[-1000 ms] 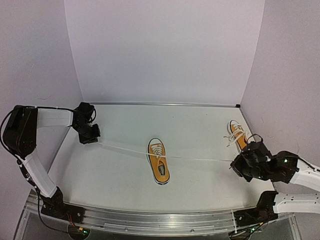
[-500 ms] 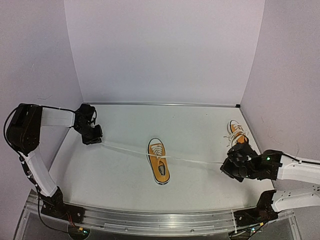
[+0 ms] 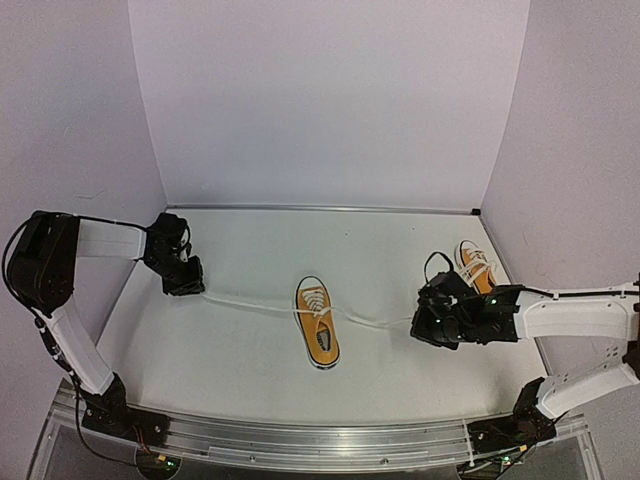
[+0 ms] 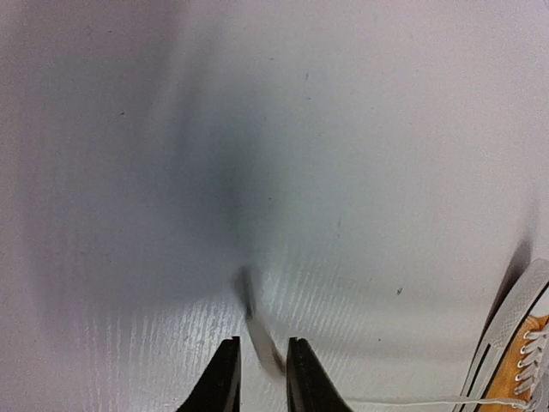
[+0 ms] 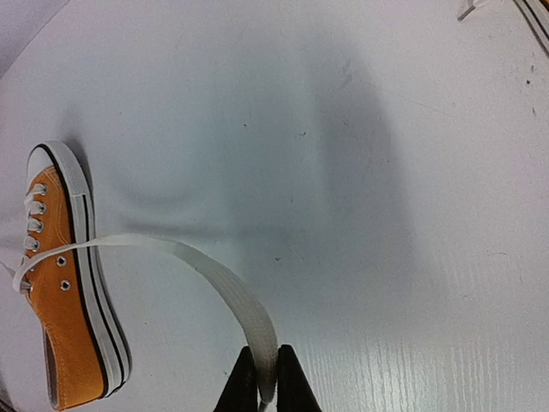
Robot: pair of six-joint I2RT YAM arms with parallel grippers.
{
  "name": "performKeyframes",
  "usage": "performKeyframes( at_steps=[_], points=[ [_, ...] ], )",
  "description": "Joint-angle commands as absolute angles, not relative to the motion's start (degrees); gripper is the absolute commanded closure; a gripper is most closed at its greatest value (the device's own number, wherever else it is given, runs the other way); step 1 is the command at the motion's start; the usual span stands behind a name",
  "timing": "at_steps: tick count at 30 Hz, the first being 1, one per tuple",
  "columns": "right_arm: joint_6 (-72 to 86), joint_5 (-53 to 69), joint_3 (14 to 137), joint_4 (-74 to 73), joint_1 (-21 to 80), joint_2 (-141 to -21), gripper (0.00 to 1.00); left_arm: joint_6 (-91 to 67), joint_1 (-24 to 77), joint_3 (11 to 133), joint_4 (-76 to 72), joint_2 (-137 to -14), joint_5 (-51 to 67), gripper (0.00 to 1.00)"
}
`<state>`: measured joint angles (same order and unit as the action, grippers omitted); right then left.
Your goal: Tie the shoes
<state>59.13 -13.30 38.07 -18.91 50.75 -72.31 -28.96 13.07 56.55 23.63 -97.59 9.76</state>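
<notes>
Slack is the big news here. A second ago both laces of the middle shoe (image 3: 317, 322) run out in tight straight lines to either side; now they sag and curve between the shoe and the claws. The right claw (image 3: 428, 322) is much nearer the shoe than it was, and the left claw (image 3: 186, 283) has only nudged in a bit.

In its wrist view the right claw is pressed nearly together with the right lace end (image 5: 214, 275) pinched flat between the tips, and the strand loops back to the eyelets. The left one is murkier: its fingers stand a little apart with the left lace end (image 4: 257, 330) blurred in the gap, so whether it's gripping or letting go, can't tell.

The middle shoe sits centre-table, toe pointing away from the arm bases, and hasn't budged. The other shoe (image 3: 474, 264) waits by the right wall, laces loose.

Looks like the cinching pull is done. No bow is visible, so plenty is left.
</notes>
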Motion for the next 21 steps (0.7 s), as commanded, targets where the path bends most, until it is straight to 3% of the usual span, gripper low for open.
performKeyframes(
  at_steps=[1, 3, 5, 8, 9, 12, 18, 21],
  points=[
    [59.24, -10.88, 37.62, -17.67, 50.55, -73.66, 0.50, -29.29, 12.66, 57.17, 26.47, -92.43, 4.34, 0.59],
    [60.45, -10.63, 36.71, -17.67, 50.64, -72.33, 0.22, -29.15, 12.68, 57.49, 27.38, -90.89, 2.66, 0.43],
    [60.50, -10.57, 35.89, -17.62, 50.55, -69.71, 0.17, -27.99, 12.68, 57.66, 27.30, -88.54, 2.61, 0.32],
    [56.50, -10.86, 36.38, -16.74, 50.59, -66.14, 0.12, -23.76, 12.83, 57.56, 25.72, -85.26, 6.11, 0.05],
    [54.26, -11.06, 37.09, -16.56, 50.54, -65.37, 0.09, -22.29, 13.06, 57.79, 25.51, -84.61, 7.88, 0.01],
    [46.81, -11.11, 40.23, -15.92, 50.54, -64.93, 0.02, -17.97, 15.53, 59.45, 25.23, -84.58, 10.99, 0.01],
    [33.42, -12.51, 49.72, -15.82, 50.61, -68.89, 0.02, -6.88, 31.48, 65.01, 24.75, -86.74, 0.75, 0.01],
    [28.35, -12.54, 54.86, -13.92, 50.60, -71.03, 0.02, -4.81, 32.52, 65.20, 21.45, -85.50, 5.38, 0.00]
  ],
)
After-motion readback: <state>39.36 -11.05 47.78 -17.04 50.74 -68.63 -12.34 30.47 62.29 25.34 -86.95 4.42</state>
